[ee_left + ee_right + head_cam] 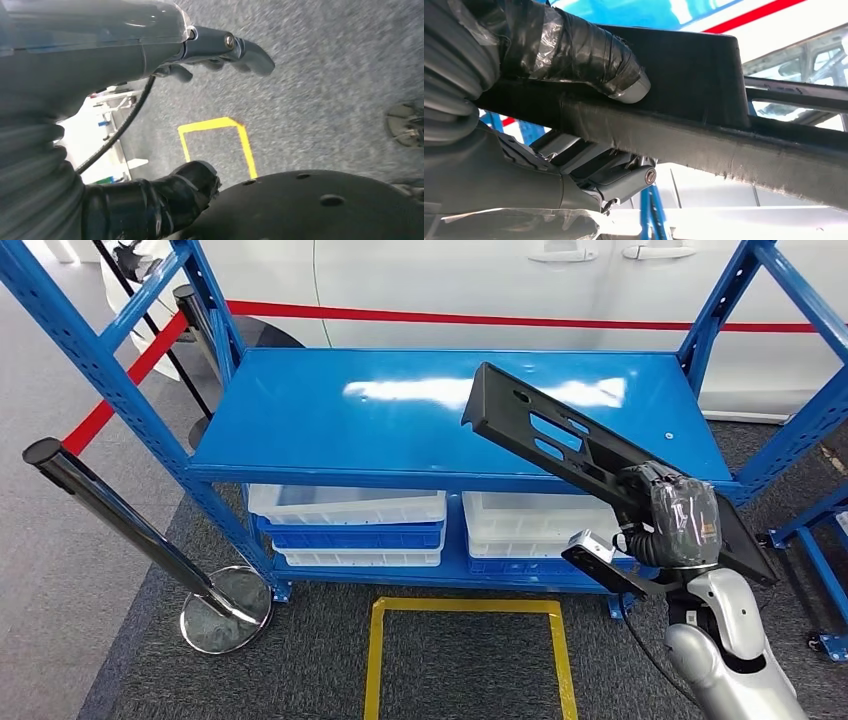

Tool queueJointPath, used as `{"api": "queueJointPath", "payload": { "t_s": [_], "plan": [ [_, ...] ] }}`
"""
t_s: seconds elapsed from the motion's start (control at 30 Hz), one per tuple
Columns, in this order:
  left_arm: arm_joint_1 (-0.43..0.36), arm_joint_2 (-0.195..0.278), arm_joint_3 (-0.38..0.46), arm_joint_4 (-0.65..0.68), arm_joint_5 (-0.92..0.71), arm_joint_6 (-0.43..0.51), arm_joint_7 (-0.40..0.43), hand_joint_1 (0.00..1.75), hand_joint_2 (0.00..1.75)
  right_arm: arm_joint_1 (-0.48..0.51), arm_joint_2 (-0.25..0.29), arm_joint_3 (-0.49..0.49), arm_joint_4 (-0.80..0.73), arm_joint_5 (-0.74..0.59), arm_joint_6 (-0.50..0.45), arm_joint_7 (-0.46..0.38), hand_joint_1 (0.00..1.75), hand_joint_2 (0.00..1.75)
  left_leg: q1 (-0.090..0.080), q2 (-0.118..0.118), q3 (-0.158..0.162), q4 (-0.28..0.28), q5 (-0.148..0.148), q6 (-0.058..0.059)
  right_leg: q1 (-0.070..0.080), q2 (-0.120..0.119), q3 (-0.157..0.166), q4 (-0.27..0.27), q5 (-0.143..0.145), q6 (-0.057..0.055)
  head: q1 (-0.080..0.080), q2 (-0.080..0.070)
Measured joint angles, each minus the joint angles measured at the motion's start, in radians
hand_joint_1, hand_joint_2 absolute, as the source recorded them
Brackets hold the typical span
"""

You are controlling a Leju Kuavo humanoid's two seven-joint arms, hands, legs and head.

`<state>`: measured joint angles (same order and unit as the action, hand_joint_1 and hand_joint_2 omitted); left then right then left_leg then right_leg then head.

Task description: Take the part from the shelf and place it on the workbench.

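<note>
A long black plastic part with slots is lifted and tilted above the blue shelf. My right hand grips it near its lower end. In the right wrist view the taped thumb presses on the part's flat face, with the fingers wrapped under its edge. My left hand hangs over the grey carpet with its fingers apart and nothing in it.
Blue and white bins sit on the lower shelf level. A yellow square outline marks the carpet before the shelf. A chrome stanchion with red tape leans at the left. A white car stands behind the shelf.
</note>
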<state>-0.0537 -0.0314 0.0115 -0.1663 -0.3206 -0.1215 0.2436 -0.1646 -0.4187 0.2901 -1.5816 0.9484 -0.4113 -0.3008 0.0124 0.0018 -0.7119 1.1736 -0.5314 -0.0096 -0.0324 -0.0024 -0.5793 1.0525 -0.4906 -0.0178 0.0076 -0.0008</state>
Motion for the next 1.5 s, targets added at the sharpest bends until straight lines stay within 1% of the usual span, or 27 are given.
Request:
{"api": "queueJointPath", "payload": {
  "t_s": [0.03, 0.07, 0.1, 0.13, 0.2, 0.27, 0.33, 0.43, 0.5, 0.57, 0.63, 0.67, 0.73, 0.8, 0.87, 0.93, 0.97, 1.0, 1.1, 1.13, 1.2, 1.27, 1.33, 1.37, 1.43, 1.47, 1.5],
  "plan": [
    [0.000, -0.001, 0.000, 0.000, 0.001, -0.002, 0.002, 0.00, 1.75, 0.002, -0.002, -0.003, 0.000, -0.003, 0.000, 0.000, 1.75, 1.75, 0.000, 0.000, -0.013, 0.062, -0.042, -0.002, 0.002, 0.000, -0.012, 0.001, 0.011, -0.002, 0.000, 0.000],
    [0.000, -0.001, 0.001, 0.000, 0.001, -0.002, 0.004, 0.00, 1.75, 0.005, -0.004, -0.005, 0.000, -0.005, 0.000, 0.000, 1.75, 1.75, 0.000, 0.000, -0.019, 0.117, -0.065, -0.002, 0.005, 0.000, -0.026, 0.001, 0.022, -0.003, 0.000, 0.000],
    [0.000, -0.001, 0.001, 0.000, 0.001, -0.002, 0.005, 0.00, 1.75, 0.008, -0.006, -0.007, 0.000, -0.007, 0.000, -0.001, 1.75, 1.75, 0.000, 0.000, -0.015, 0.152, -0.069, -0.001, 0.008, -0.001, -0.041, 0.002, 0.033, -0.003, 0.000, 0.000],
    [0.000, -0.001, 0.002, 0.000, 0.001, -0.002, 0.006, 0.00, 1.75, 0.010, -0.006, -0.009, 0.001, -0.008, 0.000, -0.001, 1.75, 1.75, -0.001, 0.000, 0.008, 0.148, -0.051, 0.004, 0.011, 0.000, -0.054, 0.002, 0.043, -0.003, 0.000, 0.000],
    [-0.002, 0.000, 0.003, 0.000, 0.001, -0.002, 0.006, 0.00, 1.75, 0.012, -0.009, -0.011, 0.001, -0.011, 0.000, -0.002, 1.75, 1.75, -0.007, -0.002, 0.106, 0.038, -0.006, 0.023, 0.017, 0.000, -0.077, 0.003, 0.063, -0.002, 0.000, 0.000],
    [-0.005, 0.002, 0.004, 0.000, 0.002, -0.002, 0.007, 0.00, 1.75, 0.013, -0.012, -0.014, 0.001, -0.012, 0.000, -0.002, 1.75, 1.75, -0.015, -0.003, 0.212, -0.112, -0.006, 0.043, 0.019, 0.000, -0.087, 0.002, 0.080, 0.005, 0.000, 0.000],
    [-0.006, 0.003, 0.004, 0.000, 0.002, -0.002, 0.008, 0.00, 1.75, 0.014, -0.013, -0.017, 0.001, -0.013, 0.000, -0.002, 1.75, 1.75, -0.019, -0.003, 0.253, -0.178, -0.022, 0.049, 0.018, -0.001, -0.088, 0.000, 0.088, 0.011, 0.001, 0.000],
    [-0.006, 0.003, 0.004, 0.000, 0.002, -0.002, 0.008, 0.00, 1.75, 0.014, -0.014, -0.017, 0.001, -0.013, 0.000, -0.002, 1.75, 1.75, -0.020, -0.004, 0.254, -0.179, -0.021, 0.047, 0.017, -0.001, -0.088, -0.001, 0.091, 0.013, 0.001, 0.000],
    [-0.006, 0.003, 0.005, 0.000, 0.002, -0.002, 0.008, 0.00, 1.75, 0.019, -0.016, -0.019, 0.000, -0.017, -0.001, -0.002, 1.75, 1.75, -0.024, -0.004, 0.246, -0.184, -0.007, 0.050, 0.014, -0.002, -0.087, -0.012, 0.107, 0.023, 0.000, 0.000],
    [-0.004, 0.001, 0.005, 0.000, -0.002, 0.002, 0.006, 0.00, 1.75, 0.040, -0.030, -0.035, -0.001, -0.026, -0.001, -0.002, 1.75, 1.75, -0.023, 0.002, 0.209, -0.199, 0.042, 0.063, 0.010, 0.000, -0.115, 0.086, 0.012, 0.041, 0.000, 0.000],
    [-0.001, 0.000, 0.006, 0.000, -0.005, 0.005, 0.000, 0.00, 1.75, 0.062, -0.044, -0.050, -0.001, -0.033, -0.001, -0.001, 1.75, 1.75, -0.019, 0.009, 0.161, -0.202, 0.087, 0.070, 0.008, 0.002, -0.140, 0.231, -0.089, 0.053, 0.001, 0.000],
    [-0.001, -0.001, 0.006, 0.000, -0.005, 0.005, -0.002, 0.00, 1.75, 0.067, -0.047, -0.052, -0.001, -0.033, -0.001, -0.001, 1.75, 1.75, -0.018, 0.009, 0.142, -0.195, 0.096, 0.067, 0.006, 0.002, -0.129, 0.249, -0.074, 0.057, 0.001, 0.000],
    [-0.001, -0.004, 0.006, 0.000, -0.005, 0.005, -0.005, 0.00, 1.75, 0.072, -0.051, -0.055, -0.002, -0.033, -0.001, -0.002, 1.75, 1.75, -0.014, 0.010, 0.102, -0.172, 0.109, 0.060, 0.001, 0.001, -0.054, 0.181, -0.020, 0.063, 0.001, 0.000],
    [-0.001, -0.006, 0.006, 0.000, -0.005, 0.005, -0.008, 0.00, 1.75, 0.074, -0.054, -0.059, -0.005, -0.033, -0.001, -0.002, 1.75, 1.75, -0.014, 0.009, 0.070, -0.147, 0.118, 0.049, 0.002, 0.002, 0.037, 0.056, -0.027, 0.061, 0.000, 0.000],
    [-0.001, -0.006, 0.006, 0.000, -0.005, 0.005, -0.009, 0.00, 1.75, 0.078, -0.056, -0.064, -0.008, -0.034, 0.001, -0.003, 1.75, 1.75, -0.018, 0.007, 0.057, -0.134, 0.128, 0.038, 0.008, 0.005, 0.066, -0.004, -0.054, 0.046, 0.000, 0.000],
    [0.000, -0.006, 0.007, 0.000, -0.003, 0.005, -0.008, 0.00, 1.75, 0.080, -0.056, -0.068, -0.009, -0.036, 0.005, -0.005, 1.75, 1.75, -0.017, 0.005, 0.052, -0.130, 0.137, 0.026, 0.007, 0.004, 0.051, -0.006, -0.044, 0.025, 0.000, 0.000],
    [0.001, -0.005, 0.008, 0.000, -0.003, 0.004, -0.007, 0.00, 1.75, 0.079, -0.056, -0.069, -0.009, -0.037, 0.007, -0.007, 1.75, 1.75, -0.016, 0.004, 0.046, -0.122, 0.124, 0.020, 0.007, 0.003, 0.043, -0.005, -0.034, 0.016, -0.001, 0.000],
    [0.001, -0.005, 0.010, 0.001, -0.002, 0.004, -0.005, 0.00, 1.75, 0.078, -0.055, -0.069, -0.009, -0.038, 0.009, -0.008, 1.75, 1.75, -0.014, 0.003, 0.036, -0.097, 0.090, 0.013, 0.004, 0.000, 0.033, -0.007, -0.022, 0.007, 0.000, 0.000],
    [0.001, -0.006, 0.015, 0.001, 0.002, 0.002, 0.003, 0.00, 1.75, 0.077, -0.054, -0.070, -0.009, -0.040, 0.014, -0.015, 1.75, 1.75, -0.008, 0.002, -0.005, 0.064, -0.054, -0.001, 0.005, -0.002, -0.008, -0.006, 0.014, -0.005, -0.001, 0.000],
    [0.001, -0.007, 0.016, 0.001, 0.003, 0.002, 0.005, 0.00, 1.75, 0.076, -0.054, -0.070, -0.009, -0.040, 0.016, -0.017, 1.75, 1.75, -0.007, 0.002, -0.010, 0.116, -0.074, -0.003, 0.006, -0.002, -0.023, -0.004, 0.025, -0.005, -0.001, 0.000],
    [0.000, -0.007, 0.020, 0.001, 0.003, 0.004, 0.008, 0.00, 1.75, 0.075, -0.052, -0.070, -0.008, -0.041, 0.018, -0.020, 1.75, 1.75, -0.006, 0.002, 0.022, 0.137, -0.048, -0.001, 0.008, -0.002, -0.056, 0.000, 0.048, -0.002, -0.001, 0.000],
    [-0.002, -0.006, 0.022, 0.001, 0.004, 0.005, 0.008, 0.00, 1.75, 0.073, -0.052, -0.070, -0.006, -0.041, 0.020, -0.023, 1.75, 1.75, -0.009, 0.000, 0.124, 0.020, -0.003, 0.013, 0.010, -0.003, -0.082, 0.003, 0.070, 0.002, -0.001, 0.000],
    [-0.004, -0.005, 0.022, 0.000, 0.004, 0.006, 0.007, 0.00, 1.75, 0.068, -0.051, -0.070, -0.004, -0.043, 0.023, -0.025, 1.75, 1.75, -0.016, -0.003, 0.225, -0.125, -0.006, 0.028, 0.010, -0.004, -0.091, 0.000, 0.089, 0.011, 0.000, 0.000],
    [-0.004, -0.004, 0.023, 0.000, 0.004, 0.006, 0.006, 0.00, 1.75, 0.066, -0.051, -0.070, -0.003, -0.045, 0.024, -0.027, 1.75, 1.75, -0.020, -0.004, 0.250, -0.167, -0.013, 0.033, 0.008, -0.005, -0.091, -0.005, 0.100, 0.018, -0.001, 0.000],
    [-0.005, -0.004, 0.023, 0.000, 0.004, 0.006, 0.005, 0.00, 1.75, 0.062, -0.051, -0.070, 0.000, -0.048, 0.027, -0.031, 1.75, 1.75, -0.023, -0.003, 0.248, -0.191, 0.003, 0.041, 0.005, -0.007, -0.090, -0.021, 0.123, 0.033, -0.002, 0.000],
    [-0.006, -0.005, 0.023, 0.000, 0.004, 0.006, 0.005, 0.00, 1.75, 0.061, -0.051, -0.070, 0.001, -0.049, 0.027, -0.033, 1.75, 1.75, -0.021, -0.001, 0.243, -0.200, 0.018, 0.047, 0.004, -0.006, -0.094, -0.022, 0.120, 0.038, -0.003, 0.000],
    [-0.007, -0.005, 0.023, 0.000, 0.004, 0.006, 0.005, 0.00, 1.75, 0.060, -0.051, -0.070, 0.003, -0.050, 0.028, -0.034, 1.75, 1.75, -0.019, 0.001, 0.233, -0.206, 0.033, 0.054, 0.004, -0.005, -0.101, -0.010, 0.096, 0.041, -0.002, 0.000]
  ]
}}
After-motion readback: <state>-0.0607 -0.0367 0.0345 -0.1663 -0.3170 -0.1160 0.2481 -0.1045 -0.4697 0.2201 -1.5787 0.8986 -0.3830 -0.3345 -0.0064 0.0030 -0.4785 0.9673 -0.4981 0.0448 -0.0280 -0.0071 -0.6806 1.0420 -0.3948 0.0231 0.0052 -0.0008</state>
